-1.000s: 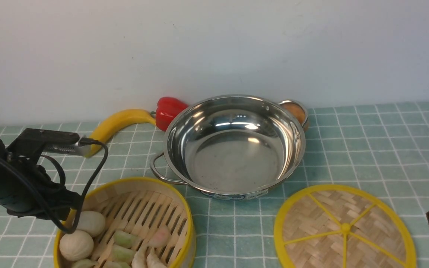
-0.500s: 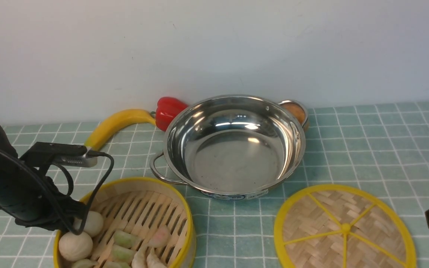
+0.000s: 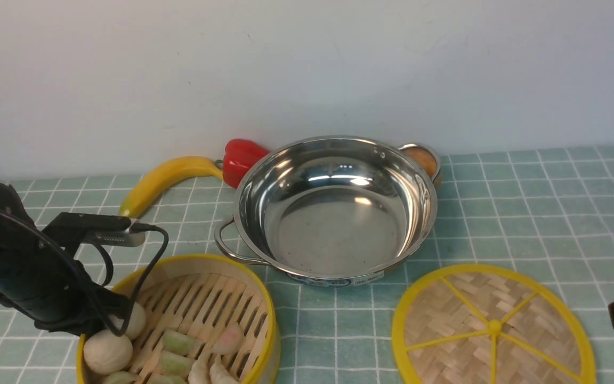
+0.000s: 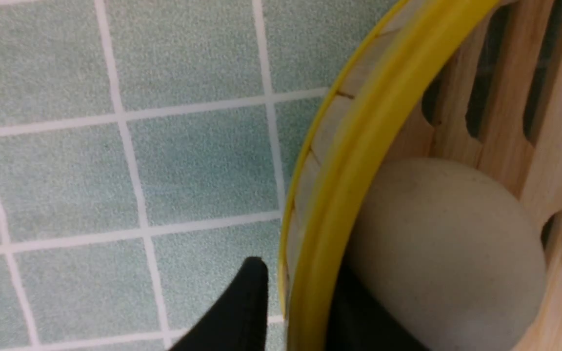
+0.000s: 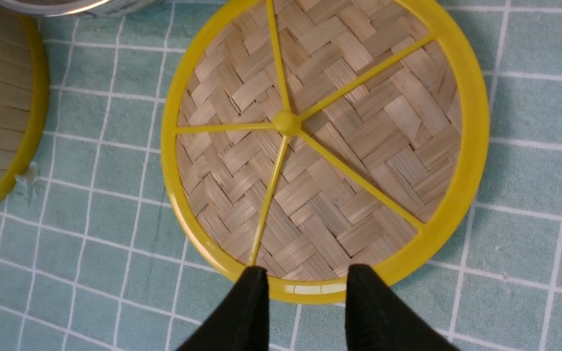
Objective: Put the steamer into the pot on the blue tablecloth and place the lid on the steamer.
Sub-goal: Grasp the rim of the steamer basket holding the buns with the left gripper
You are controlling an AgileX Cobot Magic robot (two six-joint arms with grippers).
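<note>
The round yellow-rimmed bamboo steamer (image 3: pixel 205 258) sits just near-left of the shiny steel pot (image 3: pixel 333 229) on the teal grid tablecloth (image 3: pixel 525 213). I judge it light and stiff, its buns (image 4: pixel 447 243) loose: pinch the wall, keep level. My left gripper (image 4: pixel 300 302) straddles that rim; clamped or not, I cannot tell. My right gripper (image 5: pixel 305 287) gapes empty over the edge of the flat woven lid (image 5: pixel 310 146).

Black jaws astride the steamer (image 4: pixel 369 146) wall
</note>
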